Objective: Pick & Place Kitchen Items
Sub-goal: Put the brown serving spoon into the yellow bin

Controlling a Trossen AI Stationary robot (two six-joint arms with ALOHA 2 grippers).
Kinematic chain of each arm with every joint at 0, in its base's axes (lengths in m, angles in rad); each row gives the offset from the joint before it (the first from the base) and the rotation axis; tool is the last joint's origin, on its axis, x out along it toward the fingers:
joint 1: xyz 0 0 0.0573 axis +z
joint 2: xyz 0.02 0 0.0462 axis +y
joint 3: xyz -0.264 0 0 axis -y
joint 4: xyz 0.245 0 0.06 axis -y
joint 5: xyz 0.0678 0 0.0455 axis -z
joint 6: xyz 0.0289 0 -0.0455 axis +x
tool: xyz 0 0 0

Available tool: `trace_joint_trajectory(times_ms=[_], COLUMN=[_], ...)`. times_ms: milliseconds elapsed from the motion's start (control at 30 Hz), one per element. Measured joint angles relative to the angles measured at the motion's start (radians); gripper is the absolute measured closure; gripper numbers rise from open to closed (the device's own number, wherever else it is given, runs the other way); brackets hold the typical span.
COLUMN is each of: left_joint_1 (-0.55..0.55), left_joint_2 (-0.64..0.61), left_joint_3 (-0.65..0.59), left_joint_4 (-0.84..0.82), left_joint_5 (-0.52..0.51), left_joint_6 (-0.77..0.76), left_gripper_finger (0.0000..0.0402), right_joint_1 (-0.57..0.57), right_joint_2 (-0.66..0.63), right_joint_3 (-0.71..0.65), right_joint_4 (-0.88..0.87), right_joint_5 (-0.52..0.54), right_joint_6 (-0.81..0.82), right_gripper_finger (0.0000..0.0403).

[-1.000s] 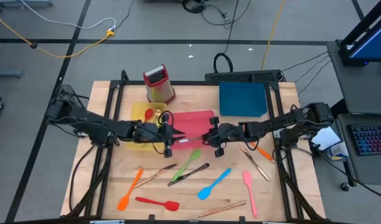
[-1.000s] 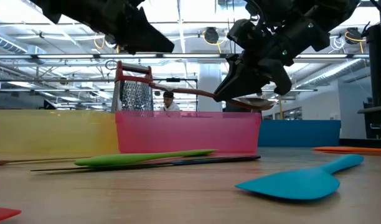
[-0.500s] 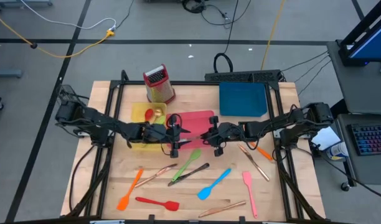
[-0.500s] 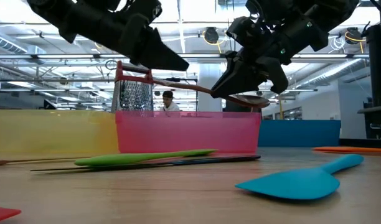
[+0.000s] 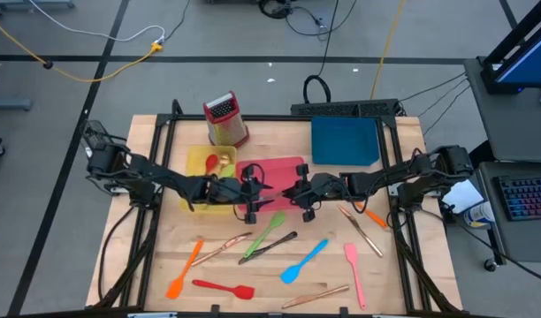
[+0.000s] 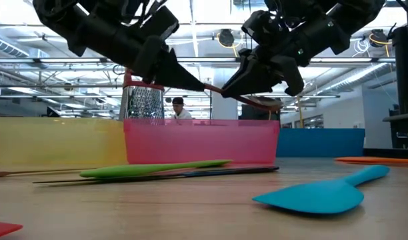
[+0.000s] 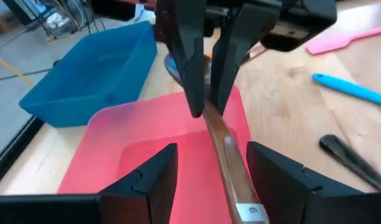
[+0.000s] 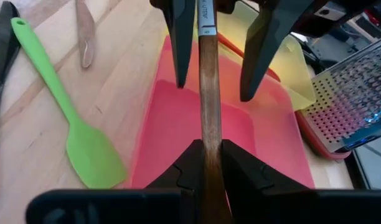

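Wooden spoon (image 8: 209,93): held level above the pink tray (image 5: 288,168), so that a handover in mid-air seems intended.
Right tool (image 5: 291,192): clamped on the spoon near its bowl end, the handle being left free for the other arm.
Left tool (image 5: 255,191): spread apart, one finger (image 7: 150,180) on each side of the handle, which is not yet gripped.
Pink tray: placed beneath the meeting point, between the yellow tray (image 5: 200,163) and the blue tray (image 5: 344,141); any drop would likely be caught there.
Other utensils: a green spatula (image 5: 266,231), a blue spatula (image 5: 303,261) and a red spatula (image 5: 224,288) are left lying on the tabletop (image 5: 156,256), apparently awaiting sorting.
Grater (image 5: 224,120): stood upright behind the trays, well clear of the arms.
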Motion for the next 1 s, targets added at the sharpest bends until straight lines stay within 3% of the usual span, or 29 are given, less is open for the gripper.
trace_joint_trajectory(times_ms=[267,767,1000], left_joint_1=[0.000,0.000,0.000], left_joint_2=[-0.002,-0.002,-0.002], left_joint_3=[0.000,0.000,0.000], left_joint_4=[0.031,0.010,0.010], left_joint_5=[-0.001,-0.012,-0.010], left_joint_6=[0.030,0.030,0.026], left_gripper_finger=[0.0214,0.0352,0.0348], right_joint_1=[0.000,-0.001,-0.001], right_joint_2=[0.000,0.000,0.000], right_joint_3=[0.000,0.000,0.000], right_joint_4=[0.003,0.017,0.019], right_joint_5=[0.001,0.010,0.007], right_joint_6=[-0.006,-0.008,-0.009], right_gripper_finger=[0.0364,0.0361,0.0356])
